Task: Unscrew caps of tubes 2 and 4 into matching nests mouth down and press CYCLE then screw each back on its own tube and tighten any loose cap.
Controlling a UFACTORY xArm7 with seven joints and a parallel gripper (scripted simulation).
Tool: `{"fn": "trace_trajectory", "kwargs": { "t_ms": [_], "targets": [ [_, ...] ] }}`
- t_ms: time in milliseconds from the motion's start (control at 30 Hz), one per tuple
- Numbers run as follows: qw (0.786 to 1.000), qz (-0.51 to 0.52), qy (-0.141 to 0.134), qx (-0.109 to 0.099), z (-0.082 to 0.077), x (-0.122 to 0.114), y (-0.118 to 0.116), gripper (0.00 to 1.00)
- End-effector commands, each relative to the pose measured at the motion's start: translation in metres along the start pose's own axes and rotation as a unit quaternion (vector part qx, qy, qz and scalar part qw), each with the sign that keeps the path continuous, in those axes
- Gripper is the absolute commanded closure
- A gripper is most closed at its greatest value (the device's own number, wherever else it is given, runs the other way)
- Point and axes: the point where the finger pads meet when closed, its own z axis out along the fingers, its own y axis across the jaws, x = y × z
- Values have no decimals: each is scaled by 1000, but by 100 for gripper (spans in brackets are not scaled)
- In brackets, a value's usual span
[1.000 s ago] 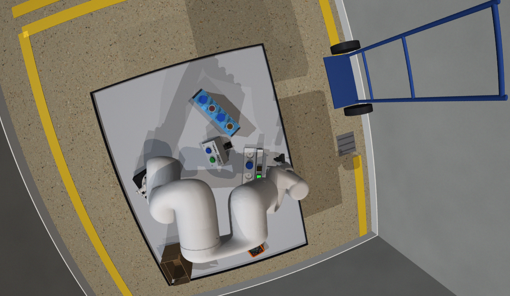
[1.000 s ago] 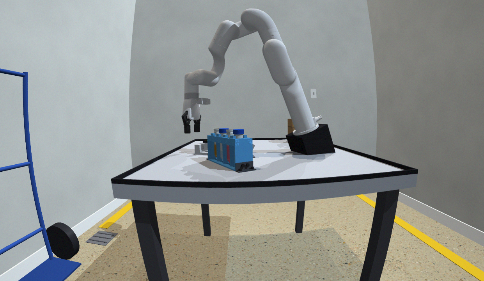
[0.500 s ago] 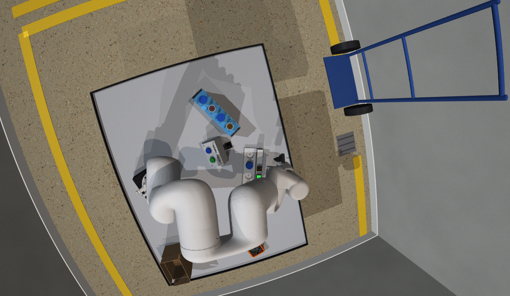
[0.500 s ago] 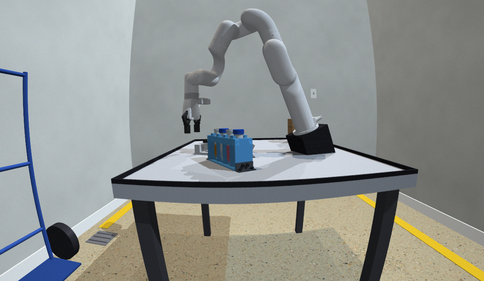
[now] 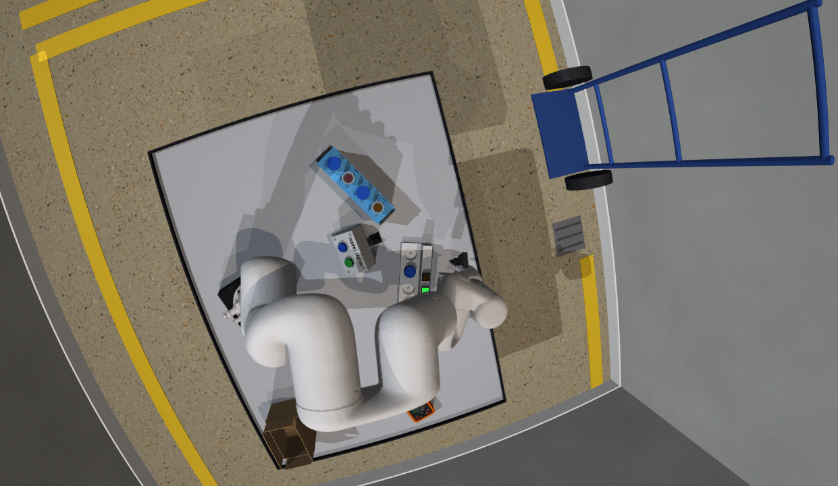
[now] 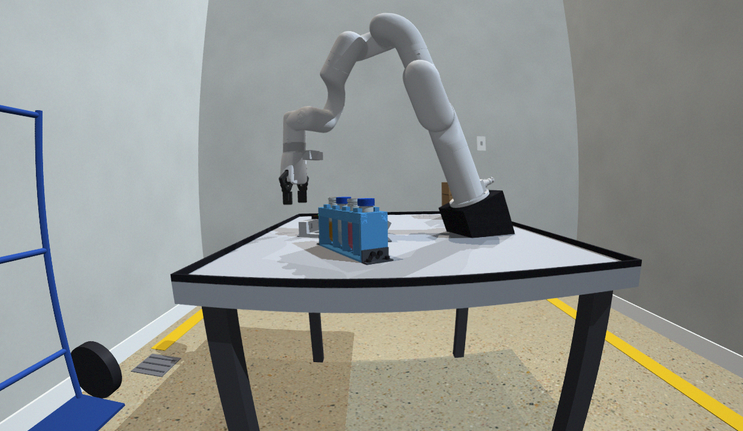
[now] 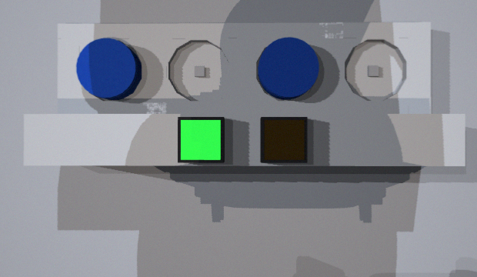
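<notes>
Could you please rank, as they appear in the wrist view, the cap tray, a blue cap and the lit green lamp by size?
1. Cap tray, the largest by far.
2. Blue cap; the other blue cap looks alike.
3. Green lamp, the smallest.

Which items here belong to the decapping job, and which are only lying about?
Job:
- tube station
- cap tray with two blue caps in nests
- green lamp, lit; amber lamp, dark
- key housing
- end effector, open

Bystanders:
- cardboard box
- orange meter
- blue hand truck
</notes>
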Motion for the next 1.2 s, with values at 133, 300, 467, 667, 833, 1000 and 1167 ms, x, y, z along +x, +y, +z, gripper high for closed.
{"fn": "trace_trajectory", "kwargs": {
  "t_ms": [133, 300, 467, 667, 833, 1000, 1167],
  "targets": [
    [1000, 0, -2, 0, -1, -1, 0, 0],
    [1000, 0, -2, 0, -1, -1, 0, 0],
    [1000, 0, -2, 0, -1, -1, 0, 0],
    [1000, 0, -2, 0, -15, 19, -1, 54],
    [1000, 0, -2, 0, -31, 44, -3, 54],
    [1000, 0, -2, 0, -44, 64, -4, 54],
    [1000, 0, -2, 0, -56, 82, -5, 54]
  ]
}}
